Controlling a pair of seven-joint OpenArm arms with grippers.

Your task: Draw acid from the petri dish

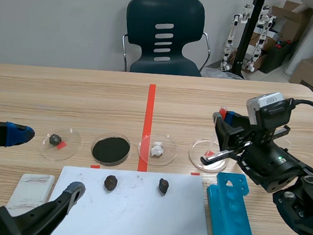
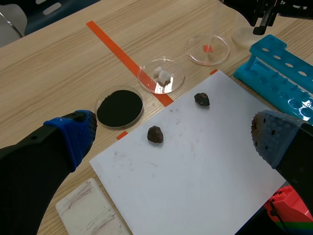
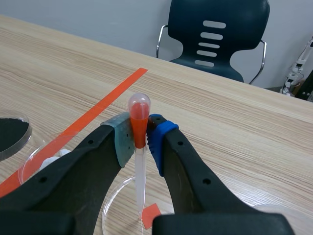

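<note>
My right gripper [image 3: 139,139] is shut on a pipette [image 3: 138,122], its pads pressed against the orange-red bulb. The clear tube points down into a clear petri dish [image 3: 111,198] that lies over a red tape mark. In the scene view this dish [image 1: 199,153] is second from the right in the row, and my right gripper [image 1: 224,118] hangs just above it with the pipette [image 1: 223,112]. My left gripper [image 1: 45,163] stands open at the near left, over the corner of the white paper [image 2: 195,161], holding nothing.
In the same row are a dish with a dark stone [image 1: 61,143], a dish of black powder [image 1: 111,149] and a dish with white lumps [image 1: 157,149]. Two dark stones [image 1: 110,182] lie on the paper. A blue tube rack [image 1: 233,211] stands near right, a white block [image 1: 30,191] near left.
</note>
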